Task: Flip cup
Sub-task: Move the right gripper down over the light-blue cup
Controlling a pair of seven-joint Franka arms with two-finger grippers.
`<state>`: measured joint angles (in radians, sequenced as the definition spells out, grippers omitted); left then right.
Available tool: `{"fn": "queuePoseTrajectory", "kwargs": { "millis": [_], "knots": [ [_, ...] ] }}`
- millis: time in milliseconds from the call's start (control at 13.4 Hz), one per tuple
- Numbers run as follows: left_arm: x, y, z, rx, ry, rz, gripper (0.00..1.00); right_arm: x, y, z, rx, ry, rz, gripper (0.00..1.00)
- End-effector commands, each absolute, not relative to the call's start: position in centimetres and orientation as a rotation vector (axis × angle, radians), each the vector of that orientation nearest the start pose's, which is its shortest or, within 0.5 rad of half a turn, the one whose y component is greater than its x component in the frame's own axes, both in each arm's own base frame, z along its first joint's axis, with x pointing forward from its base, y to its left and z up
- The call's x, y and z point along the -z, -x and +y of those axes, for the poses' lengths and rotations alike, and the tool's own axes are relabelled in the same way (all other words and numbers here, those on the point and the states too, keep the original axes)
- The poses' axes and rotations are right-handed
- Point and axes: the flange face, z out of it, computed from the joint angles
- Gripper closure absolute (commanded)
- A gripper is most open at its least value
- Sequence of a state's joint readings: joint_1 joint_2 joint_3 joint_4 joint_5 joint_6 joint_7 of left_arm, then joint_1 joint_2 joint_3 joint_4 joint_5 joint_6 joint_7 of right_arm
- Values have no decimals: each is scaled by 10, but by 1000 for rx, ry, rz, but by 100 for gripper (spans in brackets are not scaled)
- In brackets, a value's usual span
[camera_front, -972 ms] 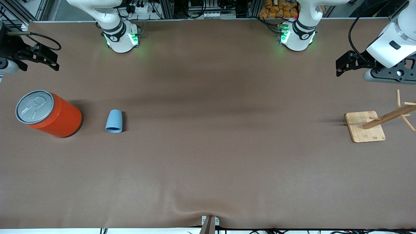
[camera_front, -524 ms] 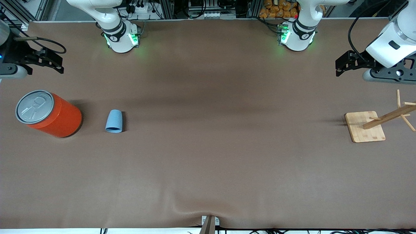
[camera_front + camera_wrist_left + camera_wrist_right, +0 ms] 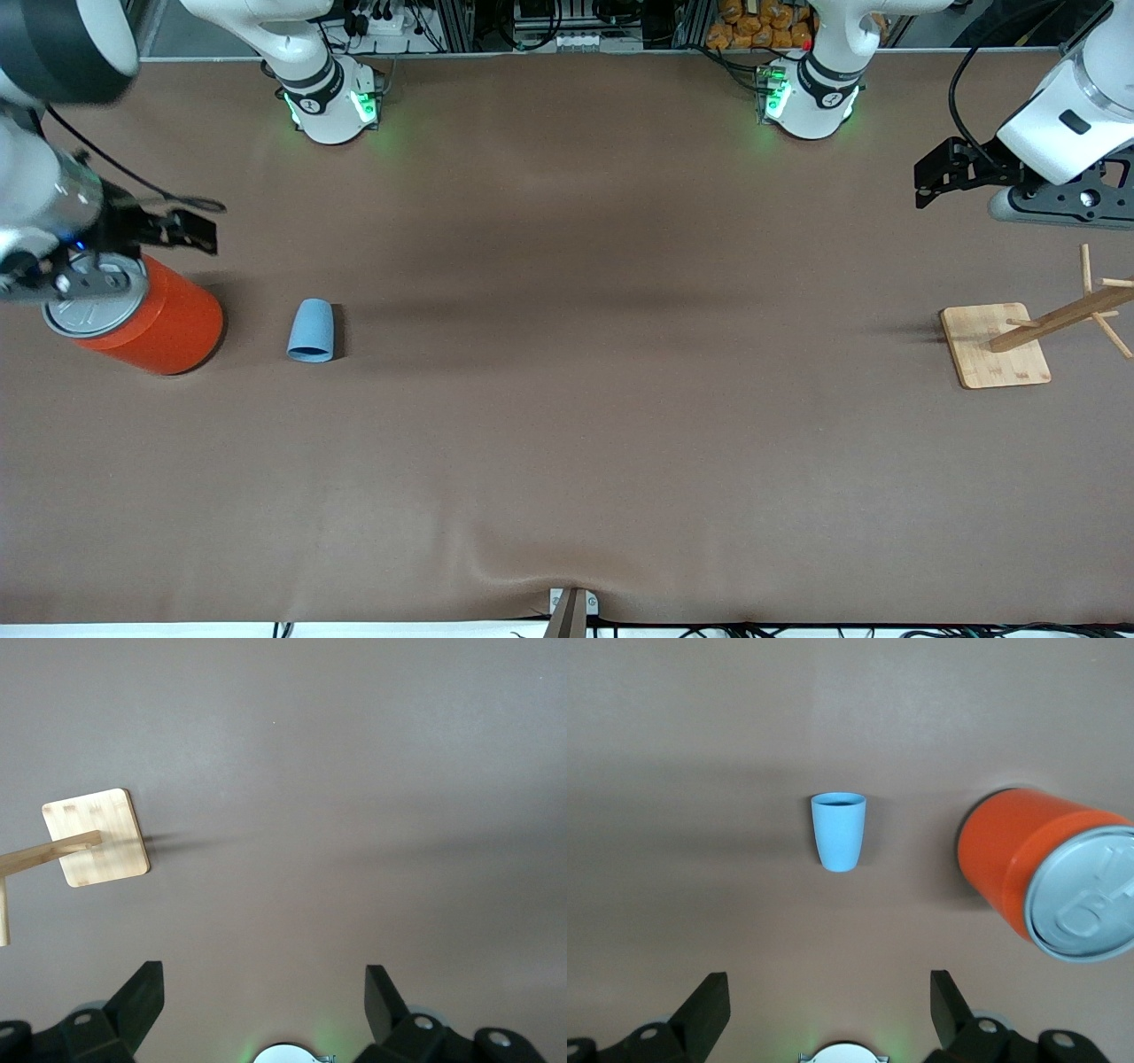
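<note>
The small light-blue cup (image 3: 311,330) lies on its side on the brown table, mouth toward the front camera, beside the orange can (image 3: 159,319). It also shows in the right wrist view (image 3: 839,831), with the can (image 3: 1028,868) next to it. My right gripper (image 3: 199,232) is open and empty, up in the air over the can's edge, apart from the cup; its fingertips show wide apart in the right wrist view (image 3: 828,992). My left gripper (image 3: 923,184) is open and empty and waits over the left arm's end of the table (image 3: 263,988).
A wooden peg rack on a square bamboo base (image 3: 997,346) stands at the left arm's end, also in the left wrist view (image 3: 96,850). The two arm bases (image 3: 332,102) stand along the table's back edge.
My right arm has swung in from the table's edge toward the cup and now hangs over the can's lid. The cup, the can and the left arm have not moved.
</note>
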<state>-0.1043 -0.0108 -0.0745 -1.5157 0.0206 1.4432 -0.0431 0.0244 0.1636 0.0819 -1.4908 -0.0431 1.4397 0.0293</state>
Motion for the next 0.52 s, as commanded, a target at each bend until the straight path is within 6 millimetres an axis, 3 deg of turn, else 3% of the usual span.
{"fn": "queuePoseTrajectory", "kwargs": {
  "millis": [0, 224, 449],
  "knots": [
    [-651, -530, -94, -94, 3085, 208, 0, -522, -602, 65, -377, 3151, -120, 0],
    [-651, -530, -94, -92, 3085, 208, 0, -469, -614, 92, -381, 3151, -62, 0],
    [-651, -530, -95, -92, 3085, 208, 0, -422, -610, 95, -364, 3154, -47, 0]
  ]
}}
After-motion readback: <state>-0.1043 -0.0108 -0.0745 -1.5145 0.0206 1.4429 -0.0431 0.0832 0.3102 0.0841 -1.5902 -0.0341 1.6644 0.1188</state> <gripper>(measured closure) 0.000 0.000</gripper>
